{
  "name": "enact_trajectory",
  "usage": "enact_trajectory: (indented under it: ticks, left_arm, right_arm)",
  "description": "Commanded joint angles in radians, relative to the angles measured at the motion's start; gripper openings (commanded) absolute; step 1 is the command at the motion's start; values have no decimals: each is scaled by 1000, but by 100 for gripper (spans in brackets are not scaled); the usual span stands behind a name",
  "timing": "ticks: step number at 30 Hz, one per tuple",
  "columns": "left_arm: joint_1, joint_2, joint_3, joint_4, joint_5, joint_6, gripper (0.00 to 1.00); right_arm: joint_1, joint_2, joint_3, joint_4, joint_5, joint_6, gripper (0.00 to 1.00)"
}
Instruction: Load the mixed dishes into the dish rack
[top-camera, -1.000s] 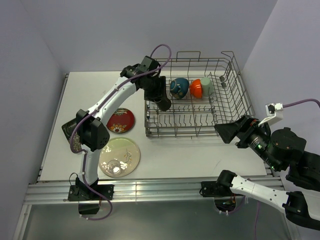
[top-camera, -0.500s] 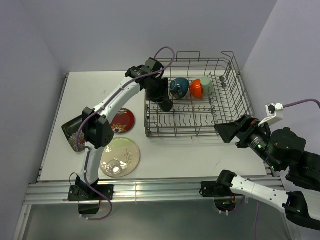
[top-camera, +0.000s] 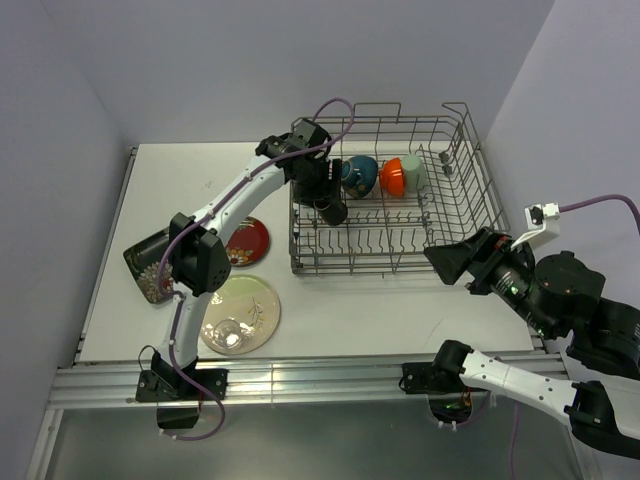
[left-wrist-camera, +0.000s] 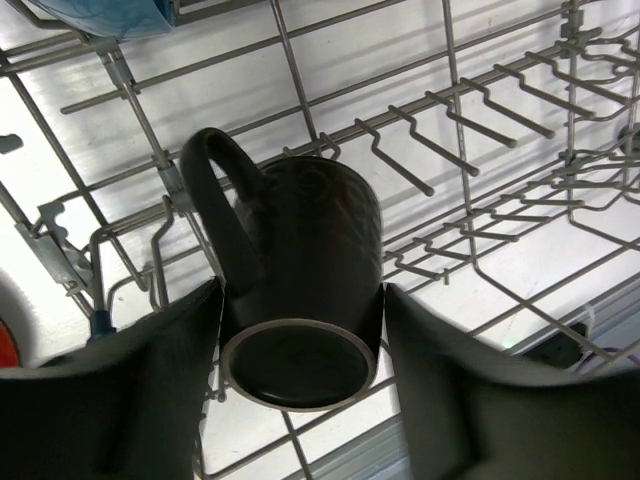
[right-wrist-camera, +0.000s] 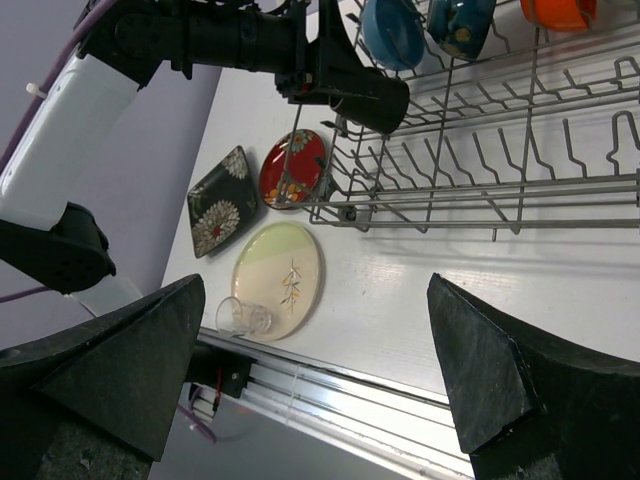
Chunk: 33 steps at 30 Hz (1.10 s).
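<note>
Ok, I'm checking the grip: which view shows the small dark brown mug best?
Left wrist: the small dark brown mug fills the frame, handle and body clear. Top external and right wrist show only a small dark shape.

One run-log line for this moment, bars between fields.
left hand: letting go of dark mug at left end of rack | right hand: open, empty | outside rack: red plate, square plate, round plate, glass
</note>
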Motion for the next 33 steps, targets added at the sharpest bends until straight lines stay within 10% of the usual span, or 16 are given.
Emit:
enact_trajectory:
  ticks: [1,22,33]
  left_arm:
    - [8,-6,-1,13,-34,37,73]
    - [10,-145,-99,127,-88,-12,85]
    - [10,-476,-128,193,-327,-87,96]
  right_arm:
    - [-2,24,-6,43,-1,9,100]
    - [-4,50,-56,76,-58,-38,100]
    - [-71,403,-26,277,-252,-250,97]
